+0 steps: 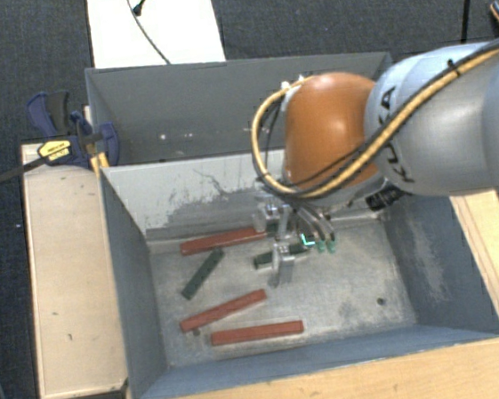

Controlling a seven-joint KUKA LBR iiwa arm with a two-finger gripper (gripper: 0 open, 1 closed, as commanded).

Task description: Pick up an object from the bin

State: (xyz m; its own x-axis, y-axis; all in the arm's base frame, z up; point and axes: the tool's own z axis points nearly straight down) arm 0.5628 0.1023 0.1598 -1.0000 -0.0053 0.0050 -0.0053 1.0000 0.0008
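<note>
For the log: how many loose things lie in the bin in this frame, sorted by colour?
Red-brown sticks: 3 (rear, middle, front)
Dark green sticks: 2
Total: 5

A thick silver-grey arm (pixel 455 117) with black KUKA lettering carries a glossy orange cover (pixel 326 127), looped with yellow-and-black cables (pixel 272 160).
</note>
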